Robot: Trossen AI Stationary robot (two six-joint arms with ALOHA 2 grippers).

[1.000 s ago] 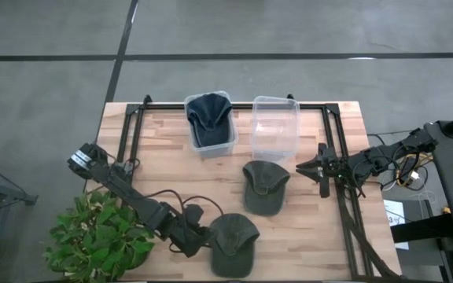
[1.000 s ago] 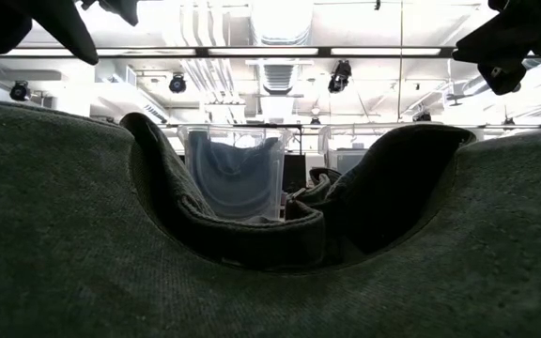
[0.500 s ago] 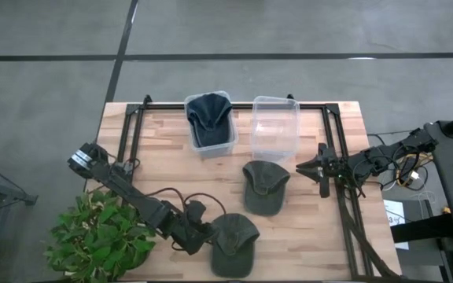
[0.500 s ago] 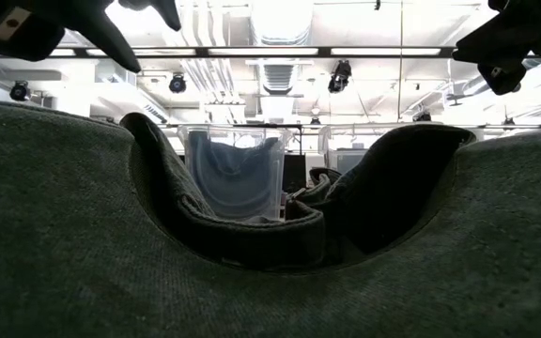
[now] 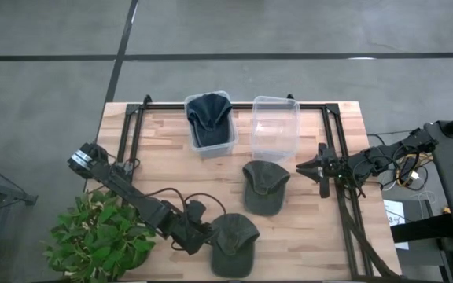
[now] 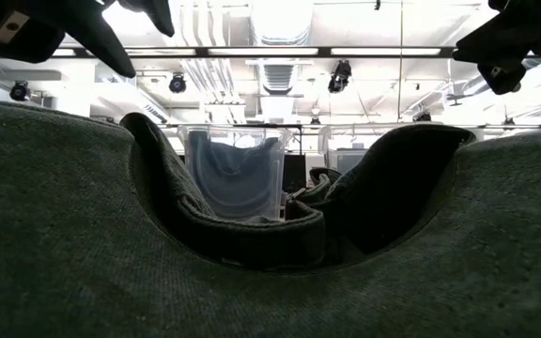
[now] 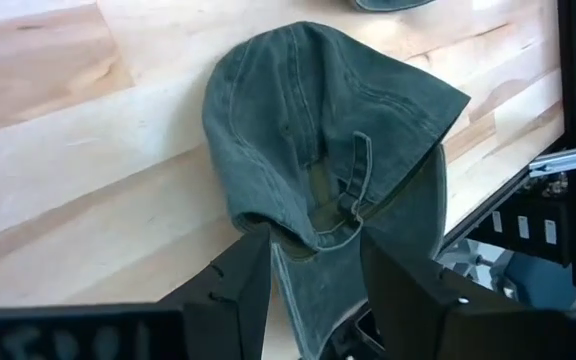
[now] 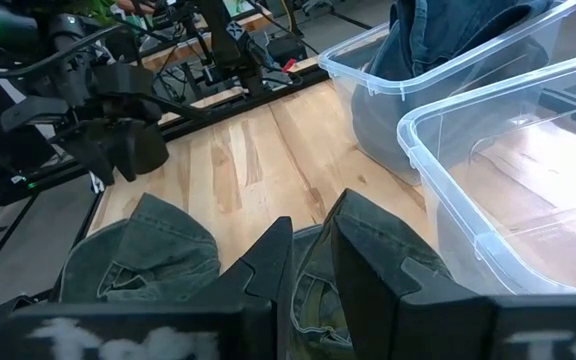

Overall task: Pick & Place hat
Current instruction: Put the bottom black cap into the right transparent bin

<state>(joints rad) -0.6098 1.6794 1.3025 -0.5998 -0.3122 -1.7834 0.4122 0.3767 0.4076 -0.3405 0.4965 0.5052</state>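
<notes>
**Left tool at the near hat, right tool waiting**

At the near edge of the table (image 5: 163, 169) lies a green hat (image 5: 233, 244), flat on the wood, with its back strap toward the left tool (image 5: 197, 236). This tool is well above the table, over the left side of the hat. Its two fingers (image 7: 236, 285) stand apart, and they hold nothing.

A second green hat (image 5: 263, 185) lies in the middle of the table, apart from the first one. To its right, the right tool (image 5: 311, 168) hangs over the table and points to this hat. Its fingers have only a narrow gap between them, with nothing in it.

At the far edge, two clear bins stand side by side. The left bin (image 5: 210, 123) contains a dark blue hat (image 5: 209, 116). The right bin (image 5: 274, 126) has no hat inside.
</notes>
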